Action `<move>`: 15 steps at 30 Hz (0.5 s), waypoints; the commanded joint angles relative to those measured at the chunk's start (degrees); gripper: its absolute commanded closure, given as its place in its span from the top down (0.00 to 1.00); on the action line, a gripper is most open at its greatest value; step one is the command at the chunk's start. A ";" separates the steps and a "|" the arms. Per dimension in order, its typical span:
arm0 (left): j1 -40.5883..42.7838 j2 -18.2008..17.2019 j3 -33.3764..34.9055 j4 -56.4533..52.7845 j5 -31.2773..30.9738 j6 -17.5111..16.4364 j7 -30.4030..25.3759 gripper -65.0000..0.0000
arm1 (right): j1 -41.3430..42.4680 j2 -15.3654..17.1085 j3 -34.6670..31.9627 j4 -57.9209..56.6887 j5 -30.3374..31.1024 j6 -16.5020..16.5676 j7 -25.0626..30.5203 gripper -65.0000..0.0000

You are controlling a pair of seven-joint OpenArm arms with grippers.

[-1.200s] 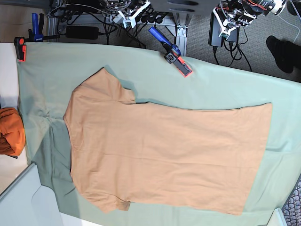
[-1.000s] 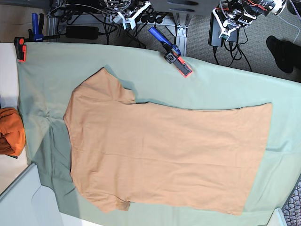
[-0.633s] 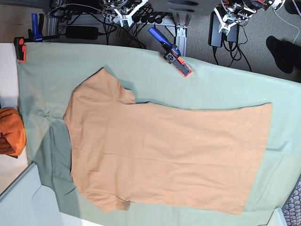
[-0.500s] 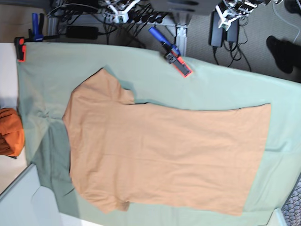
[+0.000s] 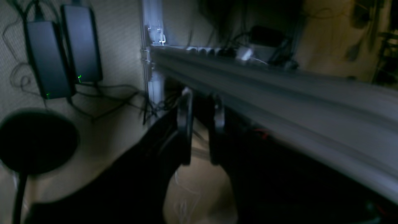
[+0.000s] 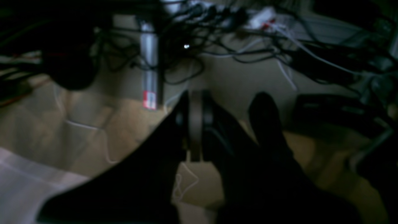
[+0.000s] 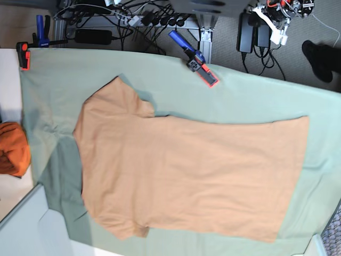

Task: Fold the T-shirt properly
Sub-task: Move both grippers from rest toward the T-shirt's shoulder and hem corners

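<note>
The peach-tan T-shirt (image 7: 186, 176) lies spread flat on the pale green cloth (image 7: 245, 101), neck end to the left and hem to the right. Neither gripper touches it. My left gripper (image 7: 277, 29) hangs beyond the table's far edge at the top right. In the left wrist view the left gripper (image 5: 202, 102) shows a narrow gap between its dark fingers (image 5: 185, 124), nothing in it, beside a metal rail (image 5: 279, 90). My right gripper (image 6: 196, 99) is shut and empty over floor and cables. Only its tip shows in the base view.
A blue and red clamp (image 7: 196, 60) pins the cloth's far edge, and a red clamp (image 7: 22, 55) and a blue one (image 7: 40, 29) sit at the far left corner. A darker orange bundle (image 7: 11, 148) lies at the left. Power bricks (image 5: 62, 46) and cables (image 6: 217, 46) lie behind the table.
Both arms have drawn back beyond the table's far edge. The right arm has all but left the base view and the left gripper has shifted right. The T-shirt has not moved.
</note>
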 commanded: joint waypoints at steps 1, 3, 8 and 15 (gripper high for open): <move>1.64 -0.87 -0.81 2.86 -0.72 -1.28 0.37 0.13 | -2.45 1.88 0.28 3.15 1.84 1.27 0.22 0.00; 3.87 -2.01 -1.88 8.44 -1.31 -1.28 2.62 0.13 | -6.25 3.85 1.03 9.46 3.63 1.42 -0.11 0.00; 10.29 -4.17 -5.46 23.54 -5.18 -1.28 7.69 0.13 | -16.00 7.65 6.03 26.71 7.93 1.40 -0.13 0.00; 18.38 -6.21 -14.36 44.35 -18.60 -1.28 17.57 0.32 | -23.69 8.33 18.91 50.07 17.14 1.38 -8.46 0.00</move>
